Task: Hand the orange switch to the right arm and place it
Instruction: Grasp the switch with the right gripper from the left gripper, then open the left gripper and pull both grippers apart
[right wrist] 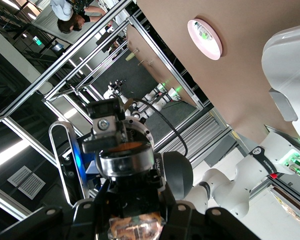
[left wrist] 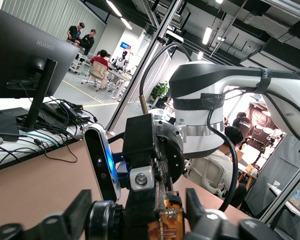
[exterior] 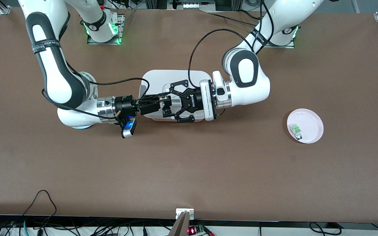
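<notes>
Over the white tray the two grippers meet tip to tip. The right gripper, slim and black, is shut on the orange switch, a tiny dark part with an amber face, also showing in the right wrist view as the orange switch. The left gripper, with its wide black linkage, stands open around the right gripper's tips. In the left wrist view one pad is well clear of the switch and the other pad stands close beside it.
A pink plate lies toward the left arm's end of the table, with a small clear-and-green component in it. Brown tabletop stretches between the tray and the front camera. A black cable loops above the left wrist.
</notes>
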